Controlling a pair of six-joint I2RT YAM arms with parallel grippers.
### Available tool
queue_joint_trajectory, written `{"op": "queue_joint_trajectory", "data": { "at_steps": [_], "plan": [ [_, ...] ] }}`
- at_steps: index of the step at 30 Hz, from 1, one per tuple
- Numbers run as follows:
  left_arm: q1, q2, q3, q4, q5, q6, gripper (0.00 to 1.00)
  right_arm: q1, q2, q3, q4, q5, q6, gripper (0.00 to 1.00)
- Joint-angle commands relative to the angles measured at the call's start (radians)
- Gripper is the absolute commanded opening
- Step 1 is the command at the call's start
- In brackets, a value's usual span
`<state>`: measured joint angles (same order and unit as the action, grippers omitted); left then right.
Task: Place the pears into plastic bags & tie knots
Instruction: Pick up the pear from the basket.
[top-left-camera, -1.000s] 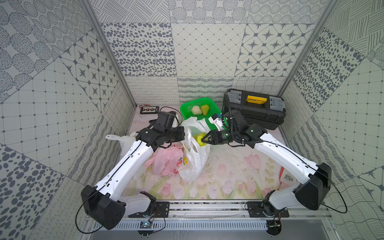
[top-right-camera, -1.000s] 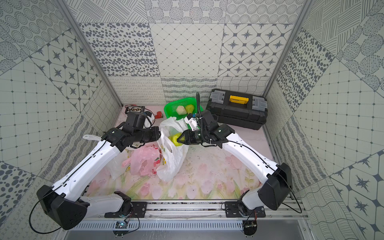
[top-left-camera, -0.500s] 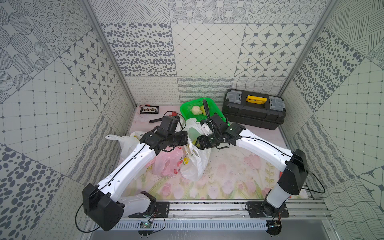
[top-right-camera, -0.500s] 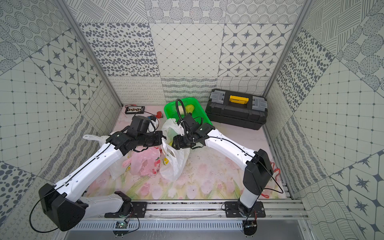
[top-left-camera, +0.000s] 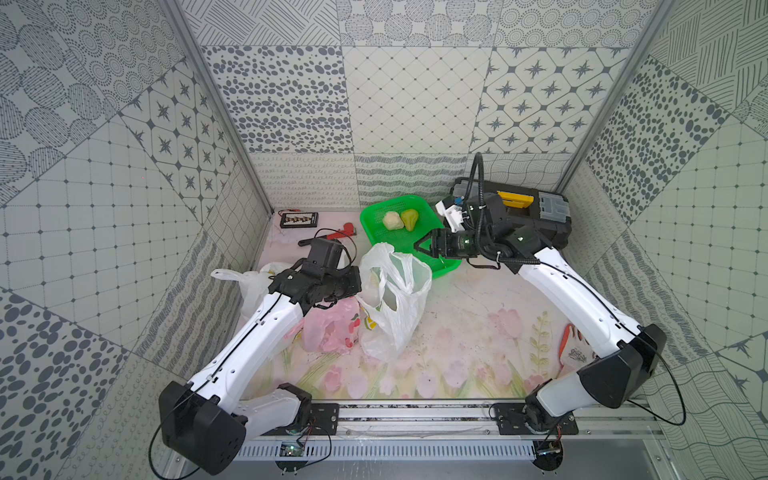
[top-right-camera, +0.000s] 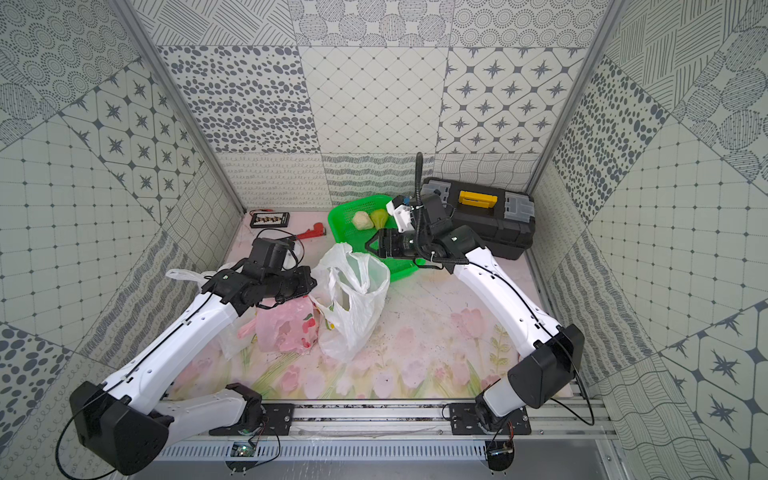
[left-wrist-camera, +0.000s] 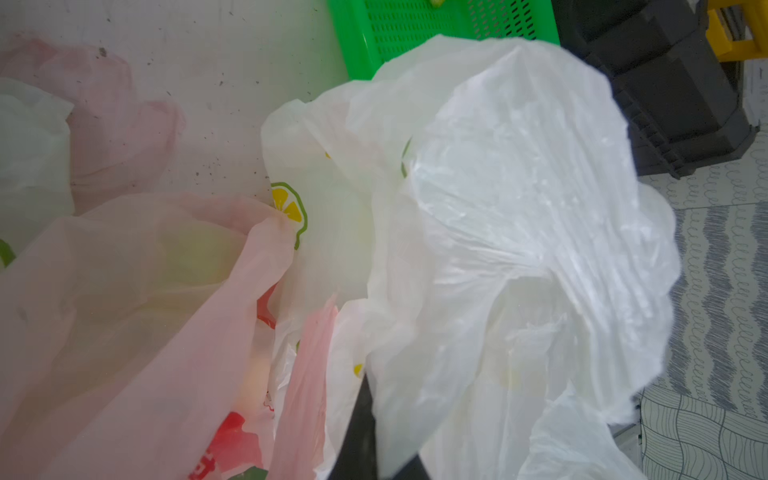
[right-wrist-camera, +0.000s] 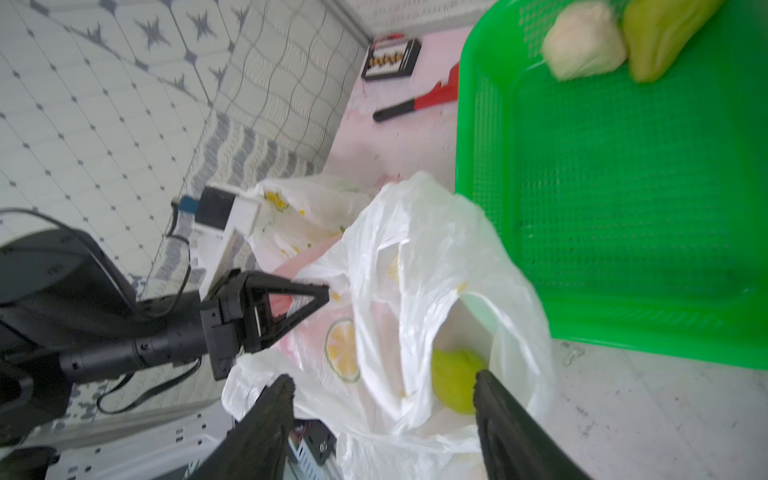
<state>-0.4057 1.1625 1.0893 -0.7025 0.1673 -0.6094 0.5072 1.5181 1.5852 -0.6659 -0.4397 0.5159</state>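
Yellow-green pear (right-wrist-camera: 455, 386) now sits low inside the white lemon-print bag (top-left-camera: 395, 291), seen thru the mouth in the R wrist view. A sec ago it was still pinched in the R gripper (top-left-camera: 417, 246) above that mouth. R gripper has since let go & pulled back twd the green basket (top-left-camera: 446, 266), jaws spread wide w/ nothing btwn them. L gripper (right-wrist-camera: 326, 296) has sunk a little: jaws closed on the bag's rim, holding the mouth up & open. So one more pear is bagged. Two left in the basket's far corner, touching: a cream pear (top-left-camera: 392, 220) & a green pear (top-left-camera: 410, 219). Pink bag (top-left-camera: 328, 328) slumps just beside the white one; another white bag (top-left-camera: 249, 282) lies behind the L arm. Whether those are knotted: can't tell. Prob next: R goes for a basket pear while L holds the mouth open; tying comes after.
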Motion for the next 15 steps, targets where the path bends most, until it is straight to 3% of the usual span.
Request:
{"op": "queue_joint_trajectory", "data": {
  "at_steps": [1,7,15],
  "plan": [
    [0.041,-0.053,0.012,-0.082,-0.104,0.000,0.00,-0.047,0.096,-0.010,0.147,0.158,0.061,0.68],
    [0.061,-0.093,-0.009,-0.165,-0.190,-0.019,0.00,-0.051,0.422,0.180,0.256,0.347,0.094,0.70],
    [0.061,-0.079,-0.031,-0.114,-0.087,-0.034,0.00,-0.039,0.861,0.575,0.262,0.490,0.221,0.70]
  ]
}}
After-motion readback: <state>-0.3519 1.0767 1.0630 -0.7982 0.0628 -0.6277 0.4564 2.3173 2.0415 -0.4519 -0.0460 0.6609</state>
